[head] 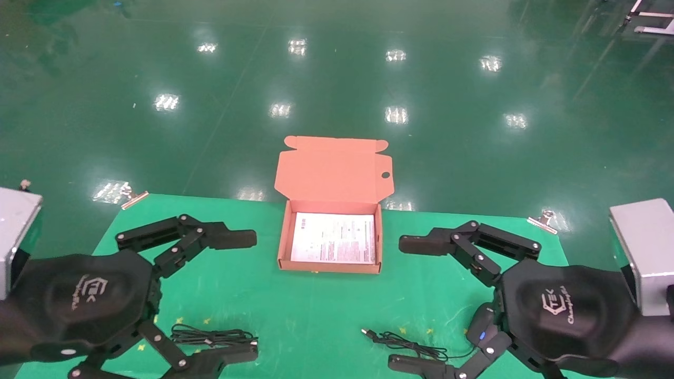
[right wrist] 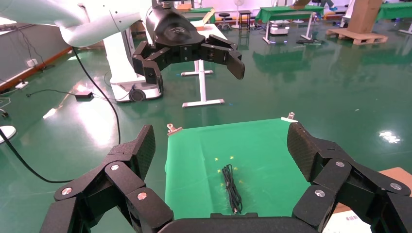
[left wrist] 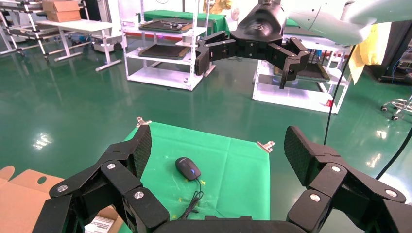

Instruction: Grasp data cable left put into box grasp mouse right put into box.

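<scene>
This is a robot laboratory or test hall: a glossy green floor (head: 337,79) reflects ceiling lamps, white metal racks (left wrist: 163,46) hold trays, and work tables (right wrist: 286,14) with green covers stand behind.

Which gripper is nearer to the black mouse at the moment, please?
The right. The right gripper hangs open over the mouse, which lies far below its palm. The left gripper is open across the table, above the data cable, with the box between the two sides.
</scene>
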Motion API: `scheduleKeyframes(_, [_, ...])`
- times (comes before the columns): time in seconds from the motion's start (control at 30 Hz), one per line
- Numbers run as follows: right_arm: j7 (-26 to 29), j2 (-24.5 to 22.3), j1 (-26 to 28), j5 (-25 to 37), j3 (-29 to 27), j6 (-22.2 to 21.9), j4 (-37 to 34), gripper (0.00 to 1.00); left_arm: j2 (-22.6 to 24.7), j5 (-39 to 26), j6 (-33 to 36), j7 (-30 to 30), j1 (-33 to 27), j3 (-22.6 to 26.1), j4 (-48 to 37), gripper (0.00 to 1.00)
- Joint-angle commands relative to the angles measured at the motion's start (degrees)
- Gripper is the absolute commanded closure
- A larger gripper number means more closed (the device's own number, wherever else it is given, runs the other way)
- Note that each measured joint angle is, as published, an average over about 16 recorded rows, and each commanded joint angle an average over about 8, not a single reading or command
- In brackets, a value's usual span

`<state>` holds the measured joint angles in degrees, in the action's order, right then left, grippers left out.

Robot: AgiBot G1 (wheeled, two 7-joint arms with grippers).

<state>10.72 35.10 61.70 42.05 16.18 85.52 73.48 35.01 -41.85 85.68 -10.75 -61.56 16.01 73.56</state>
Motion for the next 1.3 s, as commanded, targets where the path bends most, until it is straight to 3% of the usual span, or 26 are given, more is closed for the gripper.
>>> scheduleKeyframes(0.03, [0.0,0.0,0.0,0.0,0.0,0.0,0.0,0.0,0.0,0.0,0.0,0.0,0.0,0.0,0.0,0.0])
scheduleKeyframes(0.53, [0.06,0.01,-0.06,-0.09,0.0,0.04,-0.05,0.0,0.07,-0.44,-0.1,0.02,-0.12,0.23,-0.03,0.0])
scheduleKeyframes(0.77, [0.1,-0.67,0.53,2.04,0.96,1.02,0.02,0.0,-0.57,-3.97,0.06,-0.1,-1.14,1.47,0.88,0.0])
scheduleKeyframes(1.03, [-1.34,-1.13,8.33,16.06,6.69,3.27,3.37,0.0,0.01,-11.49,0.54,-1.26,-4.92,4.81,1.73,0.0])
scheduleKeyframes(1.3, [-8.97,2.25,21.04,34.36,21.47,4.73,4.4,0.0,2.61,-23.95,2.66,-2.23,-11.36,11.31,2.18,0.0])
